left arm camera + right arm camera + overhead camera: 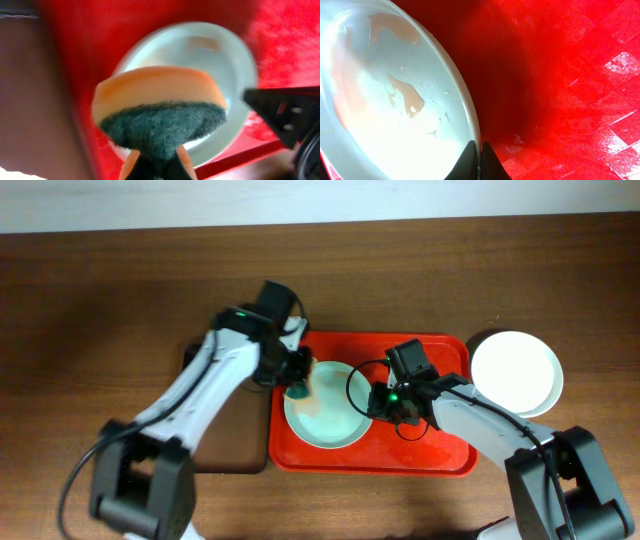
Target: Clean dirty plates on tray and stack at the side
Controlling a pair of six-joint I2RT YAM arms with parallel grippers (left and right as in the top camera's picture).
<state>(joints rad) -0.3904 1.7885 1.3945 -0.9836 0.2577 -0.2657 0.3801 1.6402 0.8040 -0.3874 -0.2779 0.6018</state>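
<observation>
A pale green plate [325,418] lies on the left half of the red tray [440,450]. My right gripper [378,402] is shut on the plate's right rim; the right wrist view shows the rim [470,115] pinched between the fingers [480,150], with yellowish smears [407,97] on the plate. My left gripper [296,385] is shut on a sponge [160,107], orange on top with a dark green scrub face, held over the plate's left edge [235,65]. A white plate [515,372] sits on another plate to the right of the tray.
A dark brown mat or tray [232,442] lies left of the red tray under my left arm. The wooden table [90,310] extends all around. A white wall strip runs along the far edge.
</observation>
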